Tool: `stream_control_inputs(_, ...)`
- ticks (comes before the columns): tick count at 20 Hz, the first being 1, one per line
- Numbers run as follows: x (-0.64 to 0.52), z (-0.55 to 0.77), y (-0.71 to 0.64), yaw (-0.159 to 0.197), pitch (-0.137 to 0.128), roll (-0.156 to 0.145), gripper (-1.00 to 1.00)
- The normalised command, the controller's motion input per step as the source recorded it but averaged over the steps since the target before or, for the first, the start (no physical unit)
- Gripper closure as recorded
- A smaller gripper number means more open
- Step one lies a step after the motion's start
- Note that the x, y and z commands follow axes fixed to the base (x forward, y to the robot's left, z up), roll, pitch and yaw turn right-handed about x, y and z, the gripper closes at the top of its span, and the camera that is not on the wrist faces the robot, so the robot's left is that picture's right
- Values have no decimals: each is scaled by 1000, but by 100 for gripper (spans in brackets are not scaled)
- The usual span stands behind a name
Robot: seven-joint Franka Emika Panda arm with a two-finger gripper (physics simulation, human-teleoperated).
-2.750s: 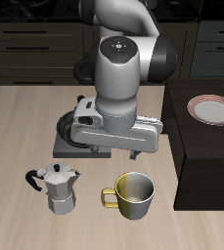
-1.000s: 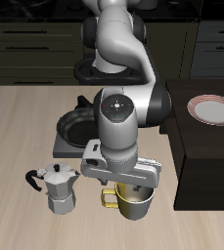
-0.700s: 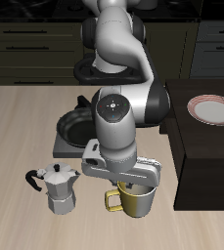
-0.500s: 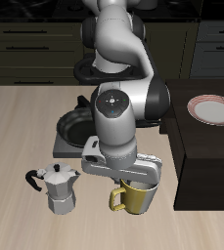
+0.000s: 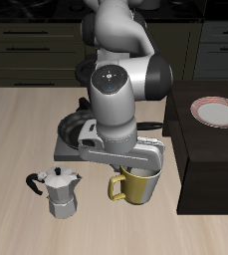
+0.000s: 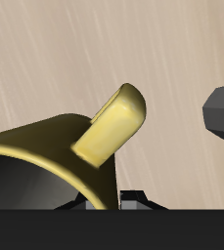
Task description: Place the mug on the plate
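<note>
The gripper (image 5: 137, 167) is clamped on the mug's (image 5: 135, 185) rim, fingers closed around the wall, so the mug hangs under the wrist above the table (image 5: 16, 129), next to the moka pot (image 5: 60, 192). The plate (image 5: 217, 112) sits well apart on the dark raised counter (image 5: 200, 159). The wrist view shows the mug's handle (image 6: 113, 121).

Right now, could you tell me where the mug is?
In the exterior view, the mug hangs under the pincer near the table's front edge, beside the moka pot.
</note>
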Motion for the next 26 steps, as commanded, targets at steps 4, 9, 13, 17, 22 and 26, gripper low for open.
stream_control_inputs(4, -173, 410, -118, 16, -47, -7, 100)
stream_control_inputs(9, -316, 693, -246, 11, -80, -8, 100)
stream_control_inputs(13, -345, 590, -142, -4, -68, 4, 100)
stream_control_inputs(17, -200, 355, -10, 14, -43, -1, 100)
stream_control_inputs(22, -433, 477, 35, 6, -61, 25, 100)
stream_control_inputs(26, -595, 573, 139, 11, -78, 48, 100)
